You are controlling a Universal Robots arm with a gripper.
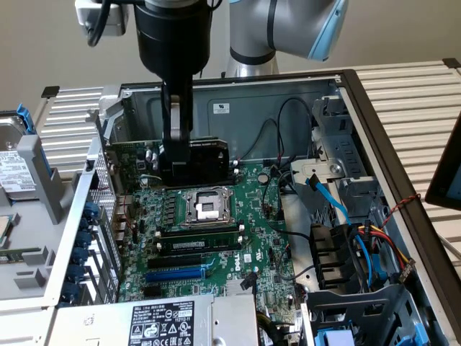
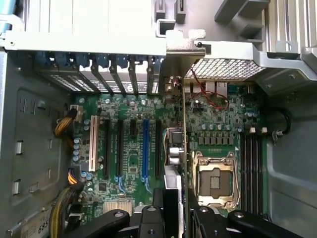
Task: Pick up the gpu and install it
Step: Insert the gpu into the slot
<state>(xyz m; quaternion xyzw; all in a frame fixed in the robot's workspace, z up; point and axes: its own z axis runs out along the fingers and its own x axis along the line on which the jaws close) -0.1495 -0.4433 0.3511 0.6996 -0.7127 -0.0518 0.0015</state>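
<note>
One gpu [image 2: 174, 158] upright btwn pincer [image 2: 176, 212] jaws, over mobo [image 2: 132, 166].

The arm [image 1: 270, 32] is a smooth silver-grey tube with a pale blue cap [image 1: 328, 29] at its joint. The wrist [image 1: 173, 32] is a fat, glossy black cylinder. Beside the wrist sits a small grey-white box [image 1: 86, 14] (a black cable [image 1: 108, 16] loops across it). Below the wrist the gripper [image 1: 176, 166] is black with a curved silver-grey strip [image 1: 175, 115]. Its black links [image 2: 99, 225] carry round dark screws [image 2: 117, 214].
</note>
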